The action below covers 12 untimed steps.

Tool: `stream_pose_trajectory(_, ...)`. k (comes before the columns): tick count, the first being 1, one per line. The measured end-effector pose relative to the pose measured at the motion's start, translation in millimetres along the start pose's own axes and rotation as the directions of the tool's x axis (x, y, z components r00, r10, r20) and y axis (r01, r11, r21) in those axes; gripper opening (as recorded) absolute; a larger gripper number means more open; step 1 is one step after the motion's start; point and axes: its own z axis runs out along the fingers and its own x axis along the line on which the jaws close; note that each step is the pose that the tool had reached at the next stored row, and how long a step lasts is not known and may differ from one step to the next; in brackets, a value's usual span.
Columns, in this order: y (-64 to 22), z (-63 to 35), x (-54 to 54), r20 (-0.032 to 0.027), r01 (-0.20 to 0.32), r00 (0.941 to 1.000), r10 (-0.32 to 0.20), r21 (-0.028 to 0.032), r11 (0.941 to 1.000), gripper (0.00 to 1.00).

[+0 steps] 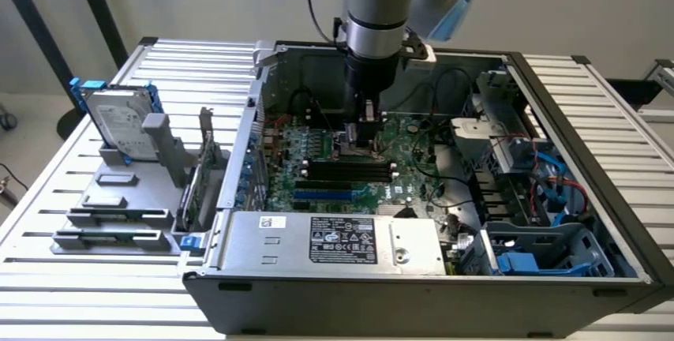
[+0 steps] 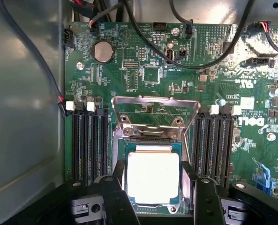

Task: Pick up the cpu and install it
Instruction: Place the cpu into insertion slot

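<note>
Here, inside an open computer case (image 1: 421,301) lying on a slatted table (image 1: 63,278): one robot arm reaching straight down, its hand (image 1: 364,140) low over the green motherboard (image 2: 148,75). Tight quarters: grey case wall close along one edge of the board, banks of black memory slots (image 2: 89,145) flanking the socket on both sides, a hinged metal socket frame (image 2: 155,101) standing open just beyond it, black cables (image 2: 143,35) looping over the far part of the board. One cpu (image 2: 153,176), silver top up, flat at the socket with the hand straddling it; impossible to tell whether clamped on it or loose around it. Nearest edge of the cpu just clear of the hand's black body; number of memory slots hard to make out. Also counted: one round coin battery (image 2: 103,50), two white slot clips (image 2: 70,106) at each bank, one hard drive (image 1: 121,124) with blue rails upright in a grey holder (image 1: 116,199) at the exterior view's left.
</note>
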Motion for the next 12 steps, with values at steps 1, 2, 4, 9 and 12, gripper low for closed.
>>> stream_pose_trajectory(1,-0.2,0.4,0.0,0.0002,-0.012,0.9999,0.012,-0.0005,0.9999,0.55)
stream_pose_trajectory(2,-0.5,0.9,0.0,0.0003,-0.022,0.9998,0.022,-0.0009,0.9998,0.55)
stream_pose_trajectory(4,-2.6,1.5,-0.1,0.0005,-0.034,0.9994,0.034,-0.0014,0.9994,0.55)
stream_pose_trajectory(9,-11.4,2.4,-0.1,0.0001,-0.040,0.9992,0.040,-0.0038,0.9992,0.55)
stream_pose_trajectory(12,-11.8,3.7,-0.2,0.0003,-0.040,0.9992,0.040,-0.0077,0.9992,0.55)
